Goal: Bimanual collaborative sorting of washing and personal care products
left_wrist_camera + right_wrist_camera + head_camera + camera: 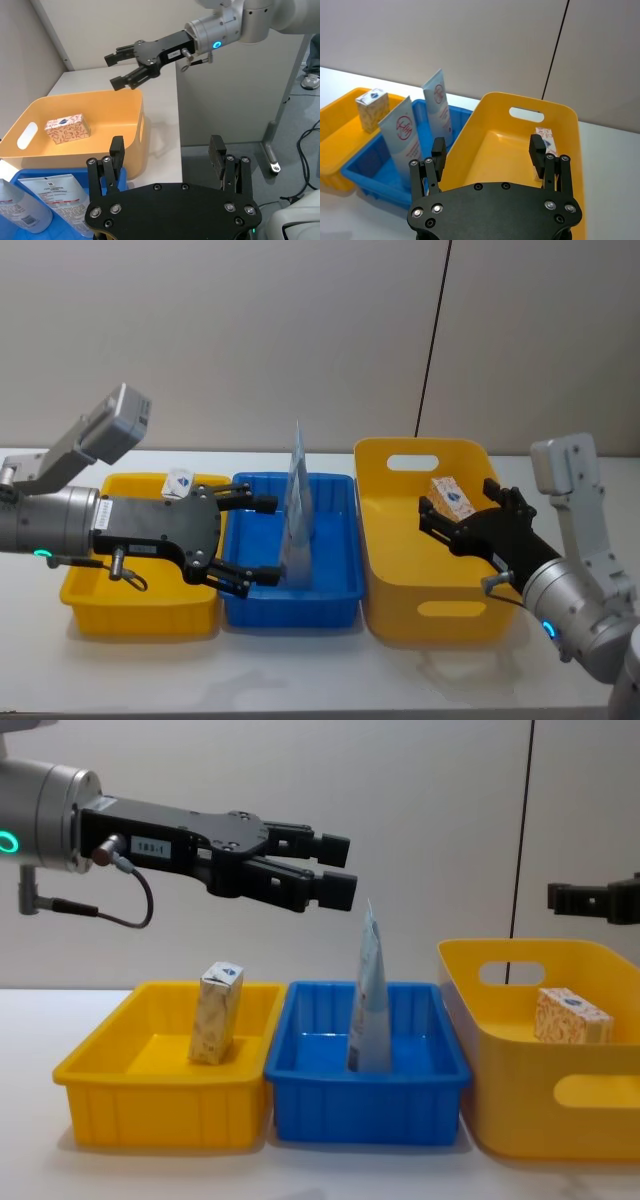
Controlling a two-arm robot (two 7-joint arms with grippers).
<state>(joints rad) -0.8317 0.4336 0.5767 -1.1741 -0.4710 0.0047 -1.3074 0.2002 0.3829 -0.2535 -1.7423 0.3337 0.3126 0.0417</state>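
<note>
White surface (300, 670) under me: my left fingers (320, 888) spread apart above the blue bin (290, 608), right fingers (436, 516) apart over the yellow tub (430, 625).

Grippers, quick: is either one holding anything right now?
Left gripper: open, holding nothing.
Right gripper: open, holding nothing.

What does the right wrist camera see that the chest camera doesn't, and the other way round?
Right wrist view: two separate pouches with red ring marks in the blue tray. Chest view: the open left hand above the trays; the pouches line up like one. Both: the right hand by the big yellow bin, a carton inside it, and a carton standing in the small yellow tray.
</note>
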